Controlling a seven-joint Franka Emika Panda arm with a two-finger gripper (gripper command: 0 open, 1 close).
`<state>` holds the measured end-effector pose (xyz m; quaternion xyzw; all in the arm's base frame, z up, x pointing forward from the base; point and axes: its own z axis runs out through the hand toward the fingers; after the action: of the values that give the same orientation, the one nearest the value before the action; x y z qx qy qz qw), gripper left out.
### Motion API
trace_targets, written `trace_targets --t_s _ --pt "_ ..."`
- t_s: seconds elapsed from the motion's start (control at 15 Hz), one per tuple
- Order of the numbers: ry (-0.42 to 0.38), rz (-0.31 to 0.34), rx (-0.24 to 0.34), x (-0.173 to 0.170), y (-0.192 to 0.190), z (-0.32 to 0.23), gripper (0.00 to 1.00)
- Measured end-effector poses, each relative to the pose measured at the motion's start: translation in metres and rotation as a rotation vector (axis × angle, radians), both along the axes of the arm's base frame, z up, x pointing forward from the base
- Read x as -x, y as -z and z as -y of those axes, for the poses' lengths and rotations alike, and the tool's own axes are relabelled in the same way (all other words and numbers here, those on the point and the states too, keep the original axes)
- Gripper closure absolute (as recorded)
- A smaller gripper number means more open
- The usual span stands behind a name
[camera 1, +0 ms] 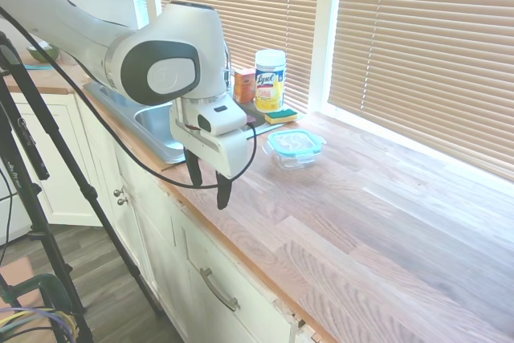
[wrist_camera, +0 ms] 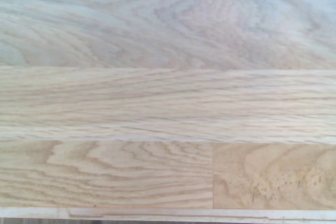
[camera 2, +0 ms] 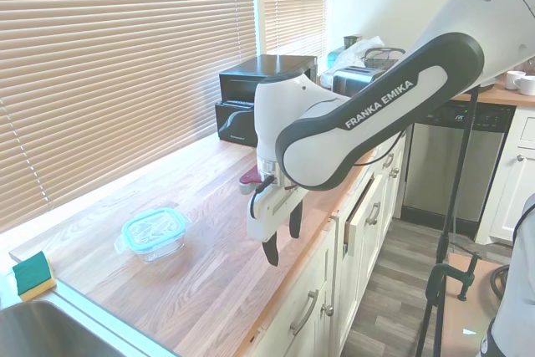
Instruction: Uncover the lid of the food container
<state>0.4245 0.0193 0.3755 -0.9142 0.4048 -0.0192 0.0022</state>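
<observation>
I see the gripper hanging above the front edge of the wooden tabletop, pointing down. Its two dark fingers stand wide apart and nothing is between them, so it holds nothing. The wrist view shows only bare wood planks under it.

The food container stands on the tabletop, away from the front edge and closer to the window side, well apart from the gripper. The lid with its teal rim sits on top of the container, still closed as far as I can tell. In the second exterior view the same container is between the gripper and the sink.

Behind the container, near the window corner, lies a yellow-green sponge, and just beside it stands the Lysol wipes canister with an orange box next to it. At the far end of the tabletop I see a black toaster oven.
</observation>
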Motion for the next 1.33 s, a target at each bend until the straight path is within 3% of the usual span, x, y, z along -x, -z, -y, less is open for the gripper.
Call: trace_targets --t_s 0.4,0.67,0.87,1.33 --pt "0.076 -0.005 -0.052 -0.006 0.008 0.006 0.00" --pt "0.205 0.055 -0.202 -0.040 0.016 0.022 0.00" --pt "0.253 0.083 -0.364 -0.075 0.024 0.038 0.00" --pt "0.353 0.147 -0.641 -0.153 0.056 0.099 0.00"
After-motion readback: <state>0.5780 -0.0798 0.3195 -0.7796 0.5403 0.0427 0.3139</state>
